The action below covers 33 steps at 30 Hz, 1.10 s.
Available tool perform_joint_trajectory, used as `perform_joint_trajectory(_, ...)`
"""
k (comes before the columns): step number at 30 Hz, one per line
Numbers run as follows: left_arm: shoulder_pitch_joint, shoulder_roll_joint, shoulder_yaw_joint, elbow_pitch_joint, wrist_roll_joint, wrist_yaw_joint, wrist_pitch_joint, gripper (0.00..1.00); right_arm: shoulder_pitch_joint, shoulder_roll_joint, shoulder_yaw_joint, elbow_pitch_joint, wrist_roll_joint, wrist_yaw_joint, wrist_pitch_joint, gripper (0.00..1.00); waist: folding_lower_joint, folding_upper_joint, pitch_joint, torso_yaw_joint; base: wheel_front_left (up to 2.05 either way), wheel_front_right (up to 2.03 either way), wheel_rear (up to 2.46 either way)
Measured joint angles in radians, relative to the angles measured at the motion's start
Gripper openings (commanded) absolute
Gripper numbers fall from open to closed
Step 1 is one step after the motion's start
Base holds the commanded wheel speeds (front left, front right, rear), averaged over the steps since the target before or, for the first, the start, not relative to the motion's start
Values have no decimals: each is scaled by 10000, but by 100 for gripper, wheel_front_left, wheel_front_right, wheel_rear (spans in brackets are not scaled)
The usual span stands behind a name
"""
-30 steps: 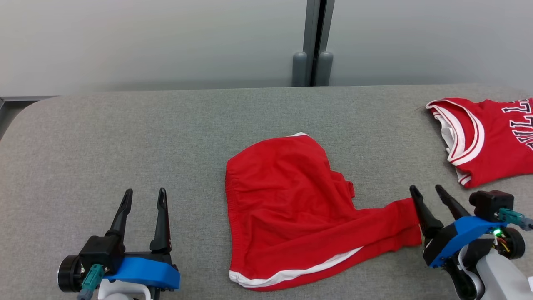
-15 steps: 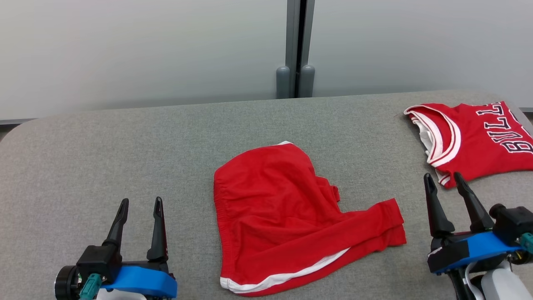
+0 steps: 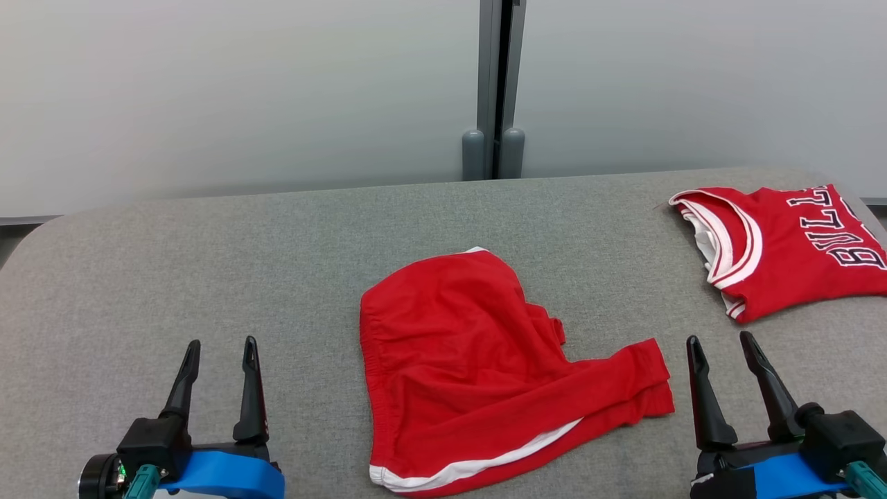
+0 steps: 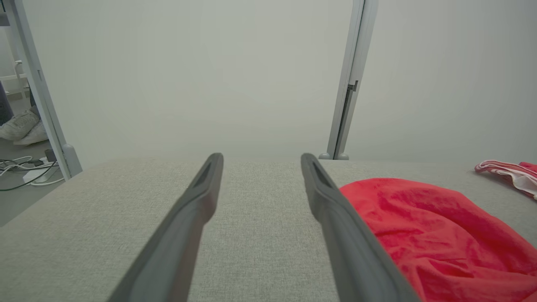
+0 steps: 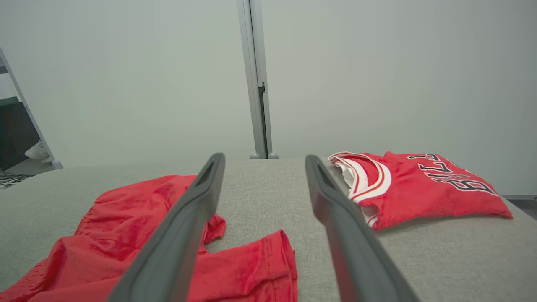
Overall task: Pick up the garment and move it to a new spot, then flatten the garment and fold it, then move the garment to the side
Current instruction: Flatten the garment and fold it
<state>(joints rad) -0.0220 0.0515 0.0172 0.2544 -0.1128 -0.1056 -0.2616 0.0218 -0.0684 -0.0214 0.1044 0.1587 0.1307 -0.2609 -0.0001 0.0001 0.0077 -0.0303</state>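
Right gripper (image 3: 720, 339) is standing open and empty, having just backed away from the crumpled red fabric shorts (image 3: 457, 360), which are lying centrally on the grey cloth-covered table (image 3: 208, 263). With the left gripper (image 3: 222, 342) also waiting open, flattening is probably coming next.

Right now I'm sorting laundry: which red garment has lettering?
The jersey at the far right; the shorts in the middle are plain red with white trim.
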Motion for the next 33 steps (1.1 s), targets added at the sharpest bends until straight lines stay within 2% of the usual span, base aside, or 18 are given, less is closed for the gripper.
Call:
perform_joint_trajectory(7,5,13,-127,4,48,-27,0,100,92,102,-100,-174,-138,0,188,100,0,0,-106,30,0,0,0)
perform_joint_trajectory(16,4,4,-1839,846,-40,-186,54,100,82,132,-123,-17,-176,0,234,100,0,0,-150,56,0,0,0)
perform_joint_trajectory(25,-75,228,-3774,2088,-1022,-242,1200,100,66,134,-117,140,-203,0,267,100,1,0,-34,-164,0,0,0)
perform_joint_trajectory(33,-166,510,-4391,2861,-1528,-242,1733,100,58,136,-138,157,-201,0,265,100,2,0,92,-299,0,0,0)
